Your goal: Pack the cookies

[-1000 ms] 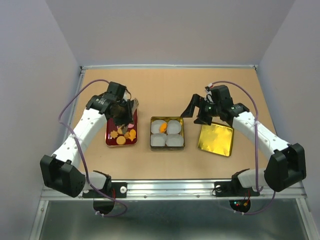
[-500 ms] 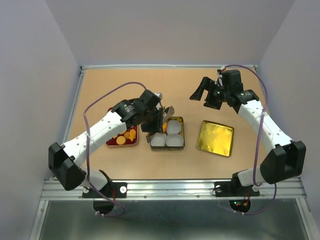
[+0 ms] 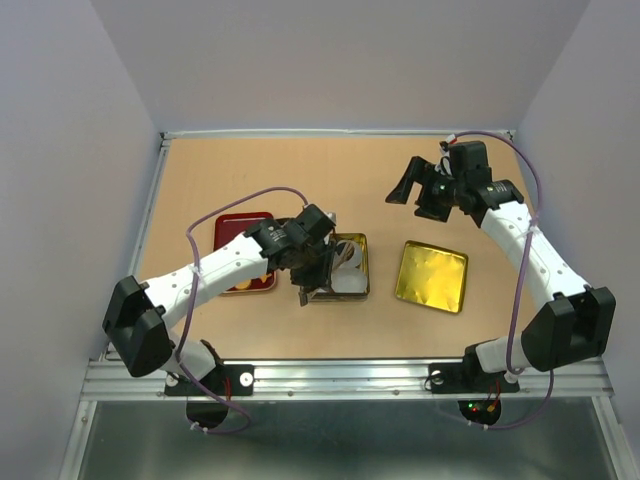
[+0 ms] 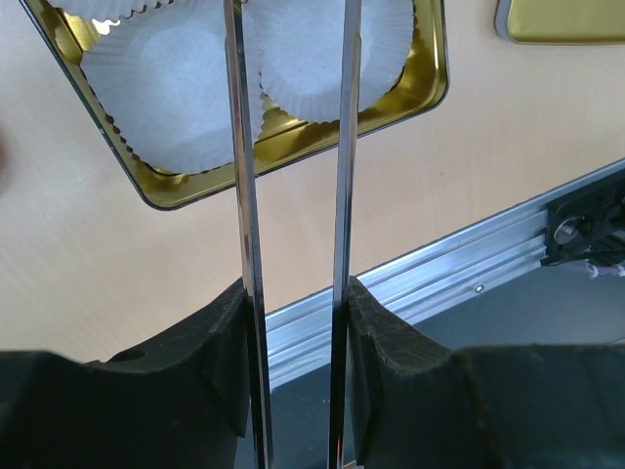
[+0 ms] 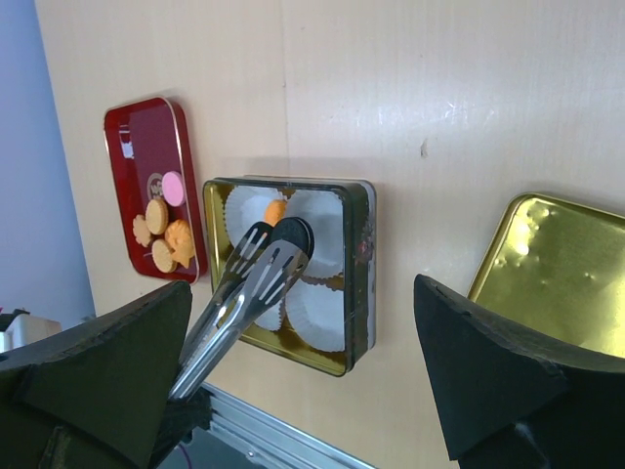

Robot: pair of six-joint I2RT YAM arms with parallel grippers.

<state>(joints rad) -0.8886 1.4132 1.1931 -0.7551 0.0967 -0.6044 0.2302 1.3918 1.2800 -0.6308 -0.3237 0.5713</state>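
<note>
Two arms, the left arm (image 3: 225,265) and the right arm (image 3: 535,262), both made of smooth white tubes with black joints. A big black block at each shoulder. Black wrists too. A thin purple left cable (image 3: 262,191) looping along one arm, a purple right cable (image 3: 495,134) along the other. Left tool (image 4: 293,313) with two thick black fingers, rough like foam. Right tool (image 3: 418,195) black, with wide pointed fingers. Tiny red and green lights (image 3: 478,408) at the right base.

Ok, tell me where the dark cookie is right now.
In the right wrist view, the dark cookie is at the tips of the tongs, over the open tin, just beside the orange cookie lying in a paper cup.
</note>
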